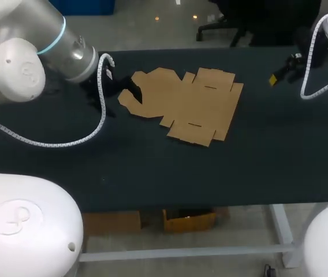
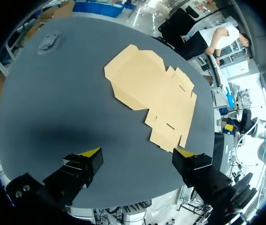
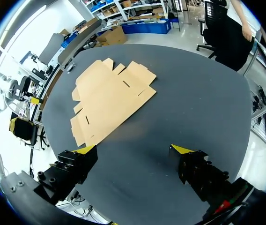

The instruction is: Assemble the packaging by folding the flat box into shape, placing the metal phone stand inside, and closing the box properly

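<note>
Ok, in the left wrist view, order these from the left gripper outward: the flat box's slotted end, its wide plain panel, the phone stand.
1. Flat box's slotted end: just ahead of the left gripper.
2. Wide plain panel: farther ahead, the box's other end.
3. Phone stand: farthest, clear of the box.

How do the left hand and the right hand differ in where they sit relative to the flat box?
The left hand hangs right by the flat box's left edge; the right hand stands well off to the box's right. The left hand is over the table's left half; the right hand is near its far right corner. Both are open and empty.
</note>
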Controlling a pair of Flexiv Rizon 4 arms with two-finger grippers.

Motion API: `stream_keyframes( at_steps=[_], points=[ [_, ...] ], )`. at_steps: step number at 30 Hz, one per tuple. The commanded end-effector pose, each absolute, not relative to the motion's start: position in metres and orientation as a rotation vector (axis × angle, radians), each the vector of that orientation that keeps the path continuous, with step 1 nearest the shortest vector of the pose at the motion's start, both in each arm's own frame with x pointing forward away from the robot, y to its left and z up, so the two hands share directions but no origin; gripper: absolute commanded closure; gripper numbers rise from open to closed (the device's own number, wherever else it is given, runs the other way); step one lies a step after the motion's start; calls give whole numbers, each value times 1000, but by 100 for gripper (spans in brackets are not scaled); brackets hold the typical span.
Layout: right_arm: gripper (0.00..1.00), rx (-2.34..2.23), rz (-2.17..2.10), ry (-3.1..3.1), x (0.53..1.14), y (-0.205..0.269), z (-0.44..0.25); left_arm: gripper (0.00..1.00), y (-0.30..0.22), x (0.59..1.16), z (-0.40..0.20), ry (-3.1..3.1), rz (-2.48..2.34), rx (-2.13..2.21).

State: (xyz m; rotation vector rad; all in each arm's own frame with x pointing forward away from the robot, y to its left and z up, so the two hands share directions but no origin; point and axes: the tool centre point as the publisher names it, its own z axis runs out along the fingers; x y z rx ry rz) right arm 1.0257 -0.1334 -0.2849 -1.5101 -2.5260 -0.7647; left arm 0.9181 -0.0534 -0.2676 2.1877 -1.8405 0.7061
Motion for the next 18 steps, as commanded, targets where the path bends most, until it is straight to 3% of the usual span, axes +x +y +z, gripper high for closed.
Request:
stream_keyframes(
  at_steps=[1, 18],
  points=[
    [0, -1504, -764, -2523, 1027, -134, -284, 0, -35, 947, -279, -1831, 667, 2121],
    [0, -1504, -764, -2523, 1027, -134, -284, 0, -7, 1019, -297, -2058, 661, 1962]
  ],
)
